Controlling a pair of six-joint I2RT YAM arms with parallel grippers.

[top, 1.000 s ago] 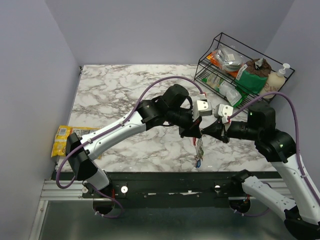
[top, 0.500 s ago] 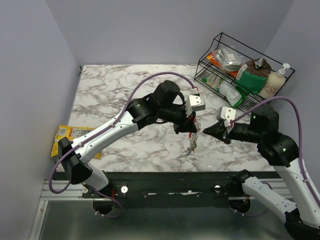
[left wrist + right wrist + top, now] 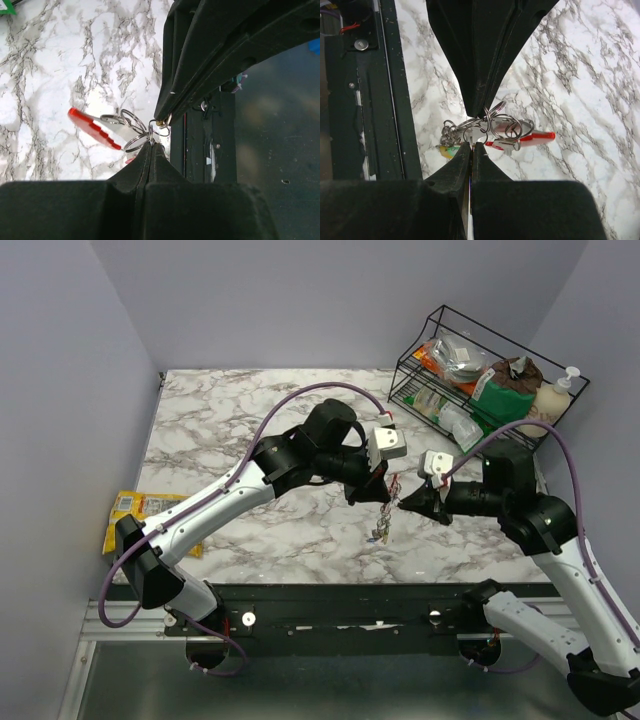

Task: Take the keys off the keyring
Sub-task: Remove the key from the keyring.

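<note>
Two hands meet tip to tip above the front middle of the marble desk, with the whole bunch hanging at the meeting point. The left hand reaches in from the left and the right hand from the right, so neither is nearer; both are already on it. Each has its fingers pressed together. In the wrist views the left pair appears to nip one of the thin wire rings at its very tip, and the right pair, closed to a hairline, nips another just opposite; which ring leads to which key I cannot tell. The keys dangle just below the tips, towards the near edge of the desk, and whether they touch it is not clear from above. The keyring, red at one end and grey at the other, lies with its long axis across the line joining the two hands and sticks out to one side of the fingertips, while a yellow-green tag head hangs on the other side. In my judgement the next move turns on that line: the two pinch points almost touch, so any drawing apart must run straight along it, and the crosswise keyring is likely to swing round as the rings take the strain
</note>
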